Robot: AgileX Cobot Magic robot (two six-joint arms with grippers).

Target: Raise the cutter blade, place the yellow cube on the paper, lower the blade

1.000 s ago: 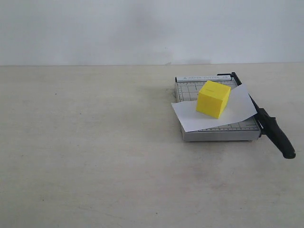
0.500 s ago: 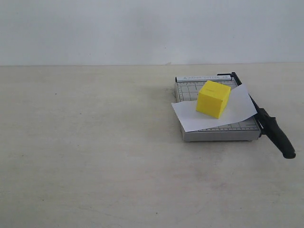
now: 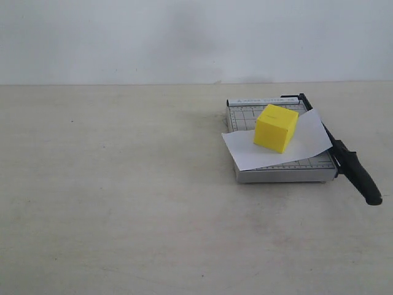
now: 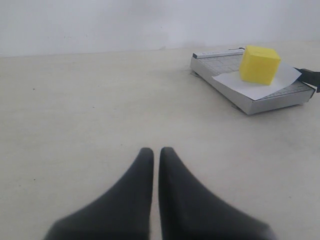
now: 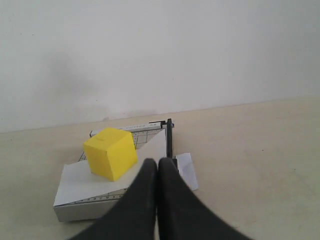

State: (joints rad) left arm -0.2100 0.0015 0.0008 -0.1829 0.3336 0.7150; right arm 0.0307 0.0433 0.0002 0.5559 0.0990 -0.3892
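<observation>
The yellow cube (image 3: 276, 128) sits on the paper (image 3: 245, 153) on the grey trimmer base (image 3: 282, 175), far right on the tabletop (image 3: 123, 184), and the cutter blade (image 3: 351, 171) lies flat along the base's right edge, over the paper. The left claw (image 4: 156, 152) and right claw (image 5: 158, 162) are both pinched closed, holding nothing. The job looks done, so the claws should keep back and not bump anything.

The yellow cube (image 3: 276, 128) is showing smooth, matt faces with no shine, and the paper (image 3: 310, 138) is looking thin, white and just as dull. The trimmer base (image 3: 282, 174) is reading as grey metal with a satin painted finish. The cutter blade (image 3: 359, 178) is wearing a black, plastic-looking handle with a faint sheen, and the table (image 3: 123, 184) is looking pale, matt and lightly scuffed.
</observation>
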